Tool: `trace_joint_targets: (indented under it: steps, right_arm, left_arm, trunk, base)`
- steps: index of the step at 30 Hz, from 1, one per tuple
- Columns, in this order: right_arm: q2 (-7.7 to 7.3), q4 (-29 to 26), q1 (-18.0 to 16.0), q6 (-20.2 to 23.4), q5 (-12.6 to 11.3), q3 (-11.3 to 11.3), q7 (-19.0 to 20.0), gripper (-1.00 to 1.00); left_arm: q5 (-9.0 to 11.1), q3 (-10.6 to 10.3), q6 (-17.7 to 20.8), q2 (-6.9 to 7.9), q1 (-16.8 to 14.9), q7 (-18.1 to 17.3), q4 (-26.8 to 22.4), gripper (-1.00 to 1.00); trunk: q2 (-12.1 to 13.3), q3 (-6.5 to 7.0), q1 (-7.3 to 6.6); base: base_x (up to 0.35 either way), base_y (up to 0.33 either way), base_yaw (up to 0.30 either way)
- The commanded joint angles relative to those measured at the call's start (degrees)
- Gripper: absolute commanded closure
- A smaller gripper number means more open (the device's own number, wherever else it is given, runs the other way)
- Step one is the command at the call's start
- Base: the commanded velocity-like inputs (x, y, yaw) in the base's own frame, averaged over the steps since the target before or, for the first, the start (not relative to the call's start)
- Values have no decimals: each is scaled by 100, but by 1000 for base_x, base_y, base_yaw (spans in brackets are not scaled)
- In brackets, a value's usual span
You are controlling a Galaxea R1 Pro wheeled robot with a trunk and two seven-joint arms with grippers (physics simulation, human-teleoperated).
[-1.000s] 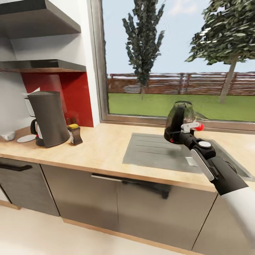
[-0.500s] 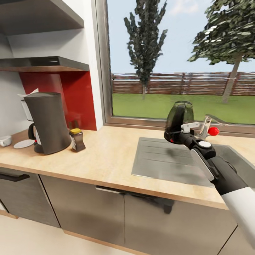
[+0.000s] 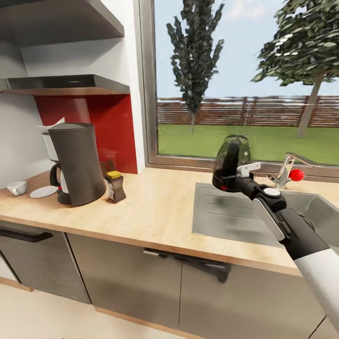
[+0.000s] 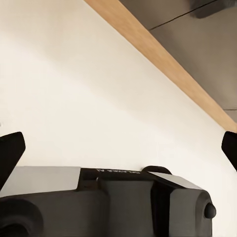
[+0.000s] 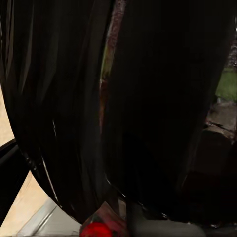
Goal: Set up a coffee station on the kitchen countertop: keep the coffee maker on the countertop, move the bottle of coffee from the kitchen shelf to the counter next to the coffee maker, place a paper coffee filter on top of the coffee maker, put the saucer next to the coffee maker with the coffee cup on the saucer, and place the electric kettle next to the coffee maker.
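While the right gripper [image 3: 240, 178] clasps its body, the electric kettle [image 3: 230, 160] stands upright above the sink [image 3: 245, 221].

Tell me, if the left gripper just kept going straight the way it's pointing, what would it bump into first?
Probably the pale floor: the left wrist view looks along the open left gripper at bare floor, with the cabinets' wooden plinth farther off. Depth is hard to judge.
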Motion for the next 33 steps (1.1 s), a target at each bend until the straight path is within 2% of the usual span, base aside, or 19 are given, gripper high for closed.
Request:
trace_joint_targets:
  steps: [1,5,10,11,13,14,18,20,23,33]
  right_arm:
    - [-4,-8,-7,25,14,4,18,100]
    - [-3,-20,-1,25,10,6,203,100]
    - [0,-27,2,25,9,7,761,100]
    - [-2,-34,2,25,9,6,1147,100]
    - [-4,-36,2,25,9,6,1428,100]
    - [-5,-36,2,25,13,6,1702,100]
    - [-6,-37,1,25,22,5,2259,100]
    - [-6,-37,2,25,165,5,2572,100]
    - [-6,-36,-1,26,266,5,2704,100]
    - [-6,-29,2,34,333,5,2768,100]
  left_arm:
    - [13,-29,-40,1,-3,-10,5,-100]
    - [13,-29,-40,1,-2,-10,5,-100]
    - [13,-29,-40,1,-4,-11,5,-100]
    - [13,-29,-40,1,-3,-10,5,-100]
    - [13,-29,-40,1,-2,-10,5,-100]
    - [13,-29,-40,1,-1,-10,5,-100]
    - [13,-29,-40,1,-7,-10,5,-100]
    - [13,-29,-40,4,-6,-10,5,-100]
    - [13,-29,-40,8,-3,-10,5,-100]
    - [13,-28,-40,10,-1,-18,5,-100]
  trunk:
    - [-4,-6,0]
    - [-4,-6,0]
    - [-4,-6,0]
    - [-4,-6,0]
    - [-4,-6,0]
    - [-4,-6,0]
    - [-4,-6,0]
    - [-4,-6,0]
    - [-4,-6,0]
    - [-4,-6,0]
  base:
    - [0,7,105]
    - [0,3,191]
    - [0,1,255]
    - [0,0,165]
    - [0,0,87]
    - [0,0,43]
    - [0,0,15]
    - [0,0,3]
    - [0,0,1]
    - [0,37,1]
